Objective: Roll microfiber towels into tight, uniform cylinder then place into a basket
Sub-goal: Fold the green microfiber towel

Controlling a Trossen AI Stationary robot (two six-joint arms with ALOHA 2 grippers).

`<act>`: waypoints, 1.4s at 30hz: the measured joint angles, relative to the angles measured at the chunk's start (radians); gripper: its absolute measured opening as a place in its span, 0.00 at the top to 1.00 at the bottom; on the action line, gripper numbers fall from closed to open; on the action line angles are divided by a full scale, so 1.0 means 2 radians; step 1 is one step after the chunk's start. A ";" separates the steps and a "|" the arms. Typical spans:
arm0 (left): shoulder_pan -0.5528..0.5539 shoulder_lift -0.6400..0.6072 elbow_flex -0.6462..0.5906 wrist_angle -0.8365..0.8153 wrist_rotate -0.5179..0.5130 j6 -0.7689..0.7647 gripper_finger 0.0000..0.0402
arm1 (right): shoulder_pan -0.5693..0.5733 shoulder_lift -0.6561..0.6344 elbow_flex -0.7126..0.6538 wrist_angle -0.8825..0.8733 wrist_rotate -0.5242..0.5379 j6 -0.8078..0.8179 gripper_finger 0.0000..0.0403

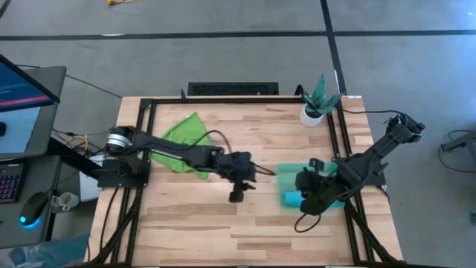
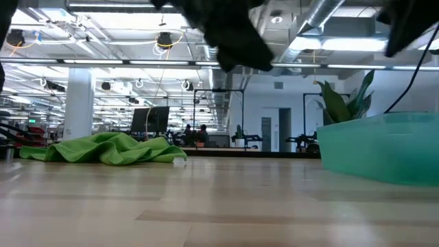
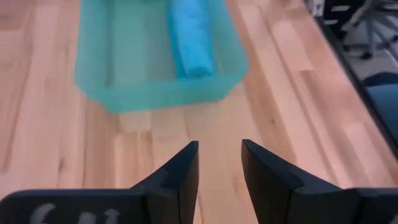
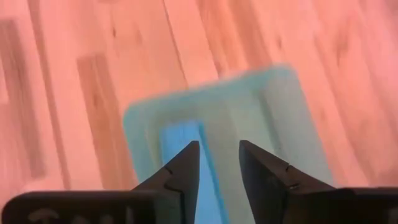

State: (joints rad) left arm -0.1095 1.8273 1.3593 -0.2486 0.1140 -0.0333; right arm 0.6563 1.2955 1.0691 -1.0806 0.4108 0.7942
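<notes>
One blue towel (image 3: 189,37) (rolled) lies in the basket (image 3: 155,93); green towel (image 1: 182,134) apart.

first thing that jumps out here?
The rolled blue towel lying in the teal basket on the table's right side, with the right tool open and empty just above it. Next, the lime green towel crumpled at the back left, unrolled; the left tool hangs open and empty mid-table.

Ahead of your left gripper (image 3: 220,168), its fingers parted and empty, sits the teal basket (image 3: 155,96). A rolled blue towel (image 3: 189,37) lies inside it.
</notes>
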 joint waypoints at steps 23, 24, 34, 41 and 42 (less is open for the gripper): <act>-0.070 -0.147 -0.284 0.034 -0.235 -0.176 0.72 | -0.174 0.001 0.000 0.169 0.025 -0.276 0.62; -0.070 -0.152 -0.290 0.028 -0.235 -0.188 0.72 | -0.181 0.001 0.000 0.167 0.025 -0.281 0.61; -0.082 -0.161 -0.298 -0.078 -0.248 -0.241 0.72 | -0.231 0.001 -0.006 0.172 0.016 -0.284 0.60; -0.100 -0.160 -0.298 -0.092 -0.309 -0.254 0.72 | -0.242 0.001 -0.007 0.173 0.016 -0.284 0.61; -0.100 -0.160 -0.298 -0.091 -0.310 -0.255 0.72 | -0.242 0.001 -0.007 0.173 0.016 -0.284 0.61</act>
State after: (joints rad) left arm -0.3104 1.5067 0.7624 -0.4308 -0.5056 -0.5430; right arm 0.1715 1.2980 1.0557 -0.7349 0.4427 0.2260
